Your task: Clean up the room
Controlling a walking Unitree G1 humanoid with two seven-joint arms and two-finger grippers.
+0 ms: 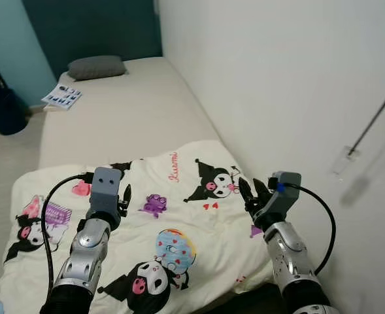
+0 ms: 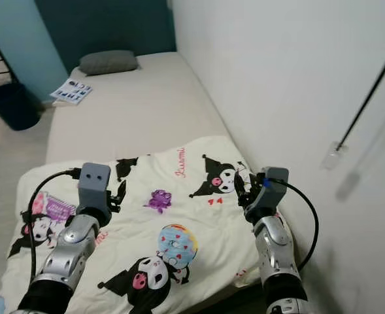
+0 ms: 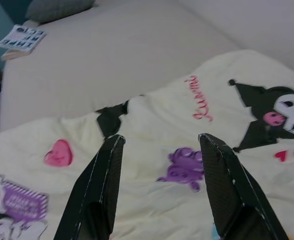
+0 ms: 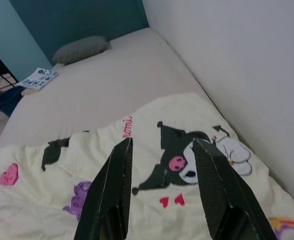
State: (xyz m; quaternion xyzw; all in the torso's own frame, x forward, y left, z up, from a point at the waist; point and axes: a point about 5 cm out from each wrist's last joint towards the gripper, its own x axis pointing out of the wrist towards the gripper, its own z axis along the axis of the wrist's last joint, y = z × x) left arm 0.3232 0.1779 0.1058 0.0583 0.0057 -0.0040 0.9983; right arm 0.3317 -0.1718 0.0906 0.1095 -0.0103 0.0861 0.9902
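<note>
Both pincers hover with fingers apart, gripping nothing: the left pincer (image 3: 159,150) over the blanket's (image 1: 179,242) middle, the right pincer (image 4: 161,150) near its wall-side edge. The one blanket (cream, printed with cartoon figures) covers the near half of the bed (image 1: 123,111), close against the white wall (image 1: 290,78). Beyond it the bare mattress carries one grey pillow (image 1: 96,67) at the head and one booklet (image 1: 63,97) at its outer edge. A dark bin (image 1: 4,110) stands on the floor beside the bed.
</note>
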